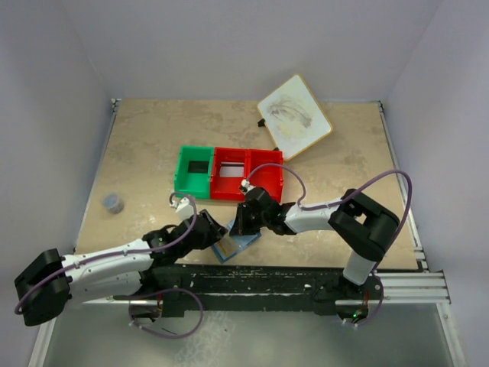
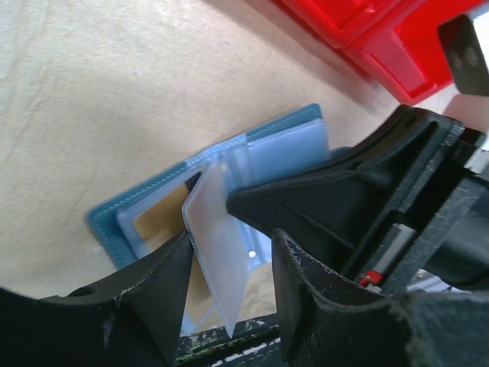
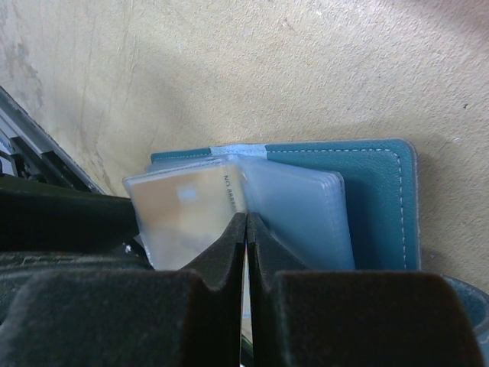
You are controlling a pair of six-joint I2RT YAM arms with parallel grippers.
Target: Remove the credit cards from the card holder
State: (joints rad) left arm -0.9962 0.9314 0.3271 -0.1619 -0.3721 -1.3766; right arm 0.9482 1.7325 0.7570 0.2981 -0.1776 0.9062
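Upright sleeve [image 2: 216, 256] of card holder [image 2: 103, 225] between fingers of half-open left gripper [image 2: 229, 245]; right gripper [image 3: 246, 223] shut, probably pinching sleeve's top edge; left nearer.

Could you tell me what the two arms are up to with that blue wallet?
Both arms are working on the open card holder. The right gripper is shut, its tip at the clear sleeves; whether it pinches one is unclear. The left gripper stands open astride one upright clear sleeve. A tan credit card is not yet out of its sleeve.
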